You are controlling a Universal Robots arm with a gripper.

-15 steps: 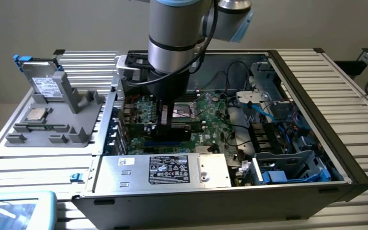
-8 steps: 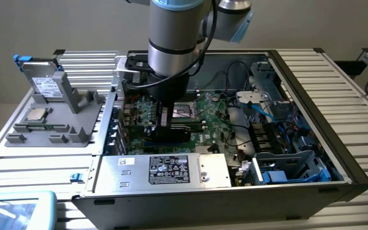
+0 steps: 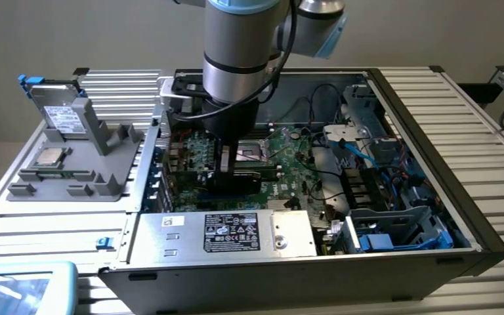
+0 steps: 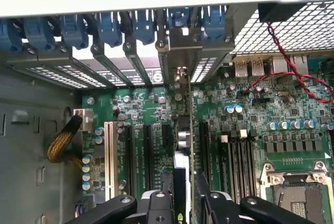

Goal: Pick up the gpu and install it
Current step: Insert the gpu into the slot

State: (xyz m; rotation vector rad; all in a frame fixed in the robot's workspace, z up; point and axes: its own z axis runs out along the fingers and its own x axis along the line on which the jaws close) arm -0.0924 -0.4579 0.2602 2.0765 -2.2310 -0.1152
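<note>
edgewise, green gpu point(image 4: 183, 145) (black cooler)

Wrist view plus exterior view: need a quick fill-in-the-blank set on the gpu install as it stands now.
1. The fingers of the gripper are shut on the ___.
2. One motherboard slot is ___, the rest black.
3. The bracket clips are coloured ___.
4. The silver drive stands outside the case, on the exterior view's ___.
Missing words: gpu; white; blue; left.
</note>
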